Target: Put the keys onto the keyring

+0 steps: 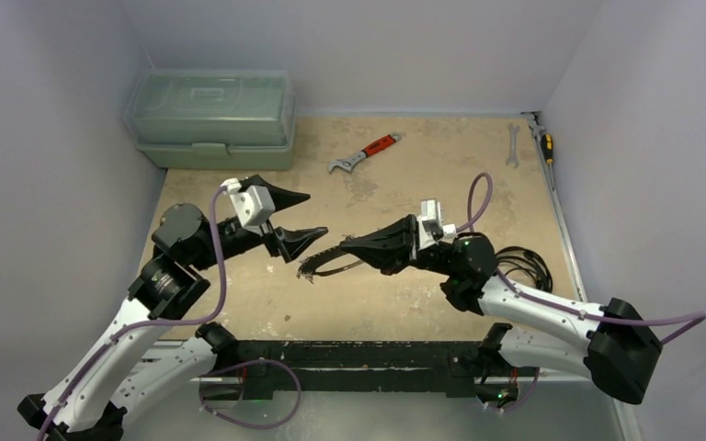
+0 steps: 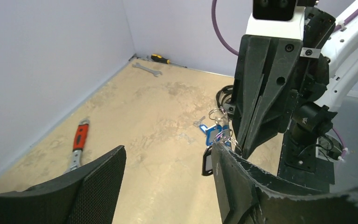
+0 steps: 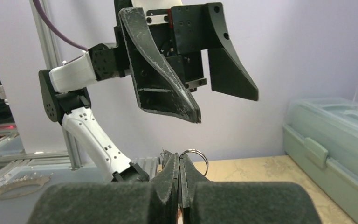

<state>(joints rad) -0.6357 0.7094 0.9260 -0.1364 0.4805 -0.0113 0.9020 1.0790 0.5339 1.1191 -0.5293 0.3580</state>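
My right gripper is shut on the keyring, whose thin silvery arc sticks out just past the closed fingertips. In the left wrist view a bunch of keys hangs under the right gripper: a blue-tagged key, a black-tagged one and small wire loops. My left gripper is open with nothing between its fingers. Its right finger stands right beside the bunch, and contact cannot be told. From above, the left gripper faces the right gripper tip to tip, above the table.
A green toolbox stands at the back left. A red-handled wrench lies mid-back, and a silver spanner and a screwdriver lie at the back right. Black cables are coiled by the right arm.
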